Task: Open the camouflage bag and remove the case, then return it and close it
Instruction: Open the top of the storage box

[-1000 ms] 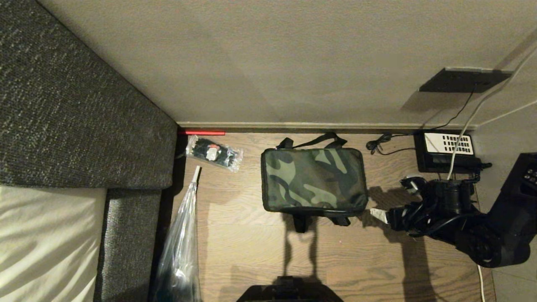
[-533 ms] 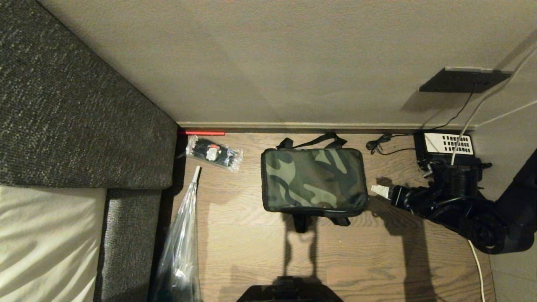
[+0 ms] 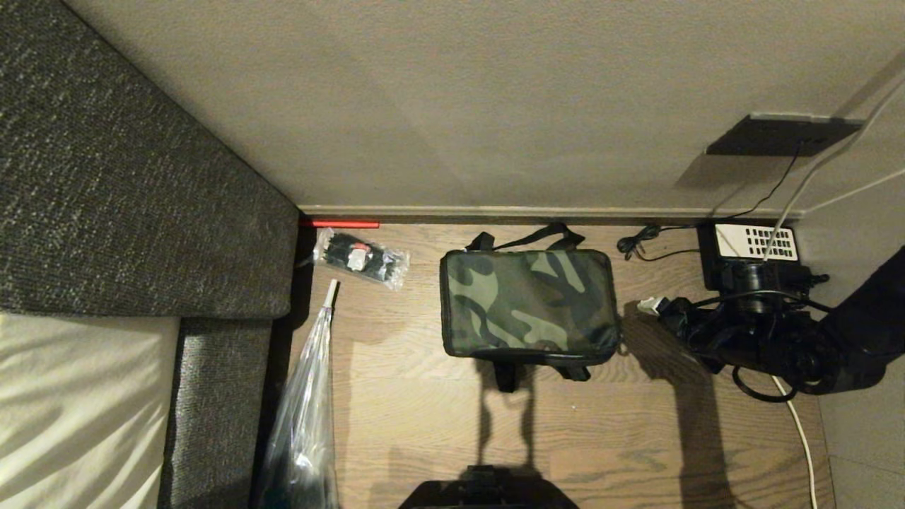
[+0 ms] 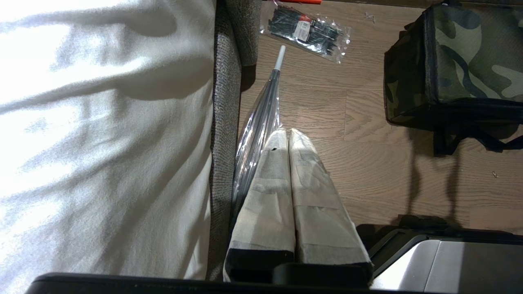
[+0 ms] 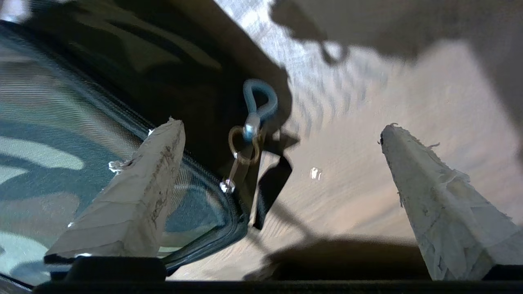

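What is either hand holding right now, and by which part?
Nothing. The right hand is open beside the camouflage bag, its fingers astride the zip pull without touching it. The left hand is shut on nothing, parked over the floor.

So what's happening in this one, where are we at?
The camouflage bag sits zipped shut on the wooden floor by the wall. The right tool, open, is at the bag's right end, its fingers either side of the zip pull but not gripping it. The left tool is shut, parked near the sofa. No case is visible.
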Motion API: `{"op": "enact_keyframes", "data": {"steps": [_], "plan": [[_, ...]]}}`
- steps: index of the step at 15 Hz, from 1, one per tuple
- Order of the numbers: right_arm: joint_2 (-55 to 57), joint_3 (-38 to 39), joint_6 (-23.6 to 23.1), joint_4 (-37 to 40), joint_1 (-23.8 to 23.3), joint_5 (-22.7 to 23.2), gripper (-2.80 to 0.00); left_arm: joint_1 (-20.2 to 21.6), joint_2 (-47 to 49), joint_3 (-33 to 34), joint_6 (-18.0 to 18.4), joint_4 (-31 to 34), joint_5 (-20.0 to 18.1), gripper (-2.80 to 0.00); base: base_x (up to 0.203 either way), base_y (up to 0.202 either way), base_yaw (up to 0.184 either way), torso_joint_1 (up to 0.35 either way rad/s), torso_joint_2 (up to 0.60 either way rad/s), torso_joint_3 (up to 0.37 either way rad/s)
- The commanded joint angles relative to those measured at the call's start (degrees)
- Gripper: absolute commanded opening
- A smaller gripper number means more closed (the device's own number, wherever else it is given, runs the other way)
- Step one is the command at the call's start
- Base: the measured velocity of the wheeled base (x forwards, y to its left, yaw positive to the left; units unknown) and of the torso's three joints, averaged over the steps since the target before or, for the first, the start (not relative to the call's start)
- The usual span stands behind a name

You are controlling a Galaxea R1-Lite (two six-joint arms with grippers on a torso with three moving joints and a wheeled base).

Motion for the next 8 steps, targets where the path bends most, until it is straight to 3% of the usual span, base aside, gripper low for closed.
{"op": "enact_keyframes", "data": {"steps": [1,3,5,8], "plan": [[0.7,-5.8,6.5,8.1,1.9,-1.2,0.0,0.0,0.1,0.0,0.0,0.0,0.0,-2.8,0.0,0.0,0.0,0.0,0.0,0.0],[2.5,-9.7,11.0,14.0,3.7,-1.8,0.0,0.0,0.1,0.1,0.0,0.0,0.0,-2.8,0.0,0.0,0.0,0.0,0.0,0.0],[4.5,-12.2,15.4,14.9,5.0,-2.6,0.0,0.0,0.0,0.1,0.0,0.0,0.0,-2.8,0.0,0.0,0.0,0.0,0.0,0.0],[7.0,-14.6,15.5,15.7,7.2,-5.7,0.0,0.0,0.1,0.0,0.0,0.0,0.0,-2.8,0.0,0.0,0.0,0.0,0.0,0.0]]}}
